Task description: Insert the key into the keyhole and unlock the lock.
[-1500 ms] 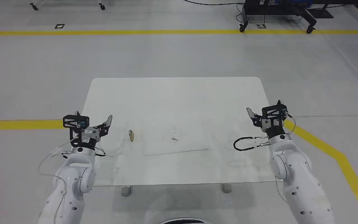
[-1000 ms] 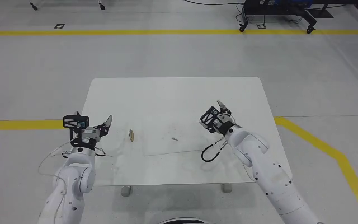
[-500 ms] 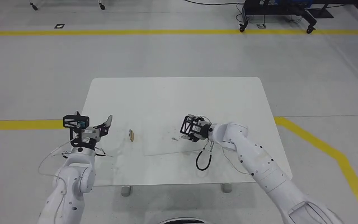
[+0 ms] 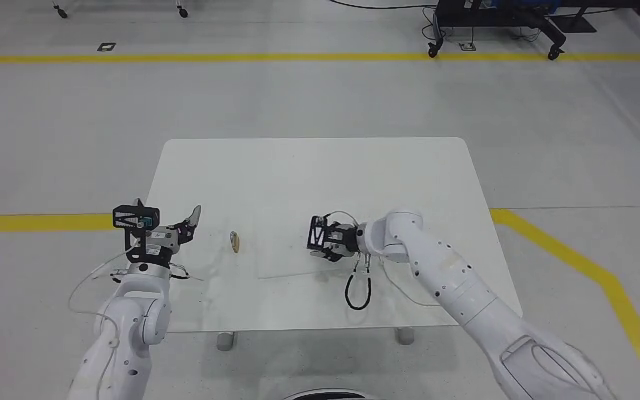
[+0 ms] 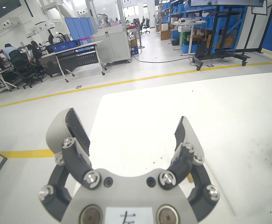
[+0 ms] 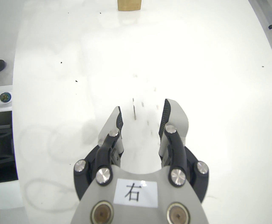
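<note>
A small brass lock (image 4: 234, 241) lies on the white table (image 4: 300, 170), left of centre; it also shows far ahead of the fingers in the right wrist view (image 6: 129, 5). A thin key (image 6: 134, 108) lies on the table between the open fingers of my right gripper (image 6: 141, 113), just beyond their tips. In the top view the right gripper (image 4: 316, 237) hangs low over the table's middle, over the key. My left gripper (image 4: 190, 222) stays open at the table's left edge, left of the lock, holding nothing (image 5: 127, 129).
A black cable (image 4: 357, 290) loops down from the right arm over the table's front half. Yellow floor lines (image 4: 300, 57) run behind and beside the table. Bare table surface lies between the lock and the right gripper.
My right arm has swung from the table's right edge leftward to the middle, ending over the key. The left arm and the lock have not moved.
</note>
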Controlling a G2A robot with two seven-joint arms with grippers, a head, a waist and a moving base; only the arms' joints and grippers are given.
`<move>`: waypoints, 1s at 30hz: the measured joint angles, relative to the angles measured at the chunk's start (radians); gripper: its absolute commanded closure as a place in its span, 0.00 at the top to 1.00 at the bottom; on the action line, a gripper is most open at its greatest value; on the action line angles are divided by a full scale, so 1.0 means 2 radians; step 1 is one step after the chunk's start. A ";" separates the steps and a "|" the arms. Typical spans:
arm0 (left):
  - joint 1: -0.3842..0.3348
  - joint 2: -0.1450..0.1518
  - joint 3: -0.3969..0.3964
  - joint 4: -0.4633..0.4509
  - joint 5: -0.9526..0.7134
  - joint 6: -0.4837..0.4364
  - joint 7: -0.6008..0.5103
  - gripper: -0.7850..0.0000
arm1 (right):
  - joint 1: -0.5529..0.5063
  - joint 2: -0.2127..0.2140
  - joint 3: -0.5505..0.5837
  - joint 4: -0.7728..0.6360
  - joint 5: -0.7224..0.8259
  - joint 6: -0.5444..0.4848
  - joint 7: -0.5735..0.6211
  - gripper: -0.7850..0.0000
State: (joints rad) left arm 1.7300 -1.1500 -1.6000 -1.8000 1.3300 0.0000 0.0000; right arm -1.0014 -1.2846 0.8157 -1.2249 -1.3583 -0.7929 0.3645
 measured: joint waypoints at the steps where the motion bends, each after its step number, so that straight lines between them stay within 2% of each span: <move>1: 0.000 0.000 0.000 0.000 0.000 0.000 0.000 1.00 | 0.002 -0.001 -0.004 0.002 0.001 -0.001 0.001 0.48; 6: 0.000 0.000 0.000 0.000 0.000 0.000 0.000 1.00 | 0.016 -0.009 -0.023 0.011 0.006 -0.003 0.007 0.42; 9: 0.000 0.000 0.000 0.000 0.000 0.000 0.000 1.00 | 0.023 -0.013 -0.033 0.017 0.007 -0.001 0.010 0.17; 12: 0.000 0.000 0.000 0.000 0.000 0.000 0.000 1.00 | 0.028 -0.015 -0.039 0.023 0.006 0.001 0.011 0.00; 17: 0.000 0.000 0.000 0.000 0.000 0.000 0.000 1.00 | 0.032 -0.015 -0.037 0.024 -0.001 0.003 0.009 0.00; 22: 0.000 0.000 0.000 0.000 0.000 0.000 0.000 1.00 | 0.021 -0.007 -0.024 -0.005 -0.020 0.005 0.001 0.00; 27: 0.000 0.000 0.000 0.000 0.000 0.000 0.000 1.00 | -0.011 0.008 0.005 -0.058 -0.049 0.015 -0.027 0.00; 30: 0.000 0.000 0.000 0.000 0.000 0.000 0.000 1.00 | -0.038 0.020 0.036 -0.090 -0.054 0.021 -0.064 0.00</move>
State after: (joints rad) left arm 1.7300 -1.1500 -1.6000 -1.8000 1.3300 0.0000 0.0000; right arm -1.0774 -1.2452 0.8880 -1.4046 -1.4668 -0.7513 0.2372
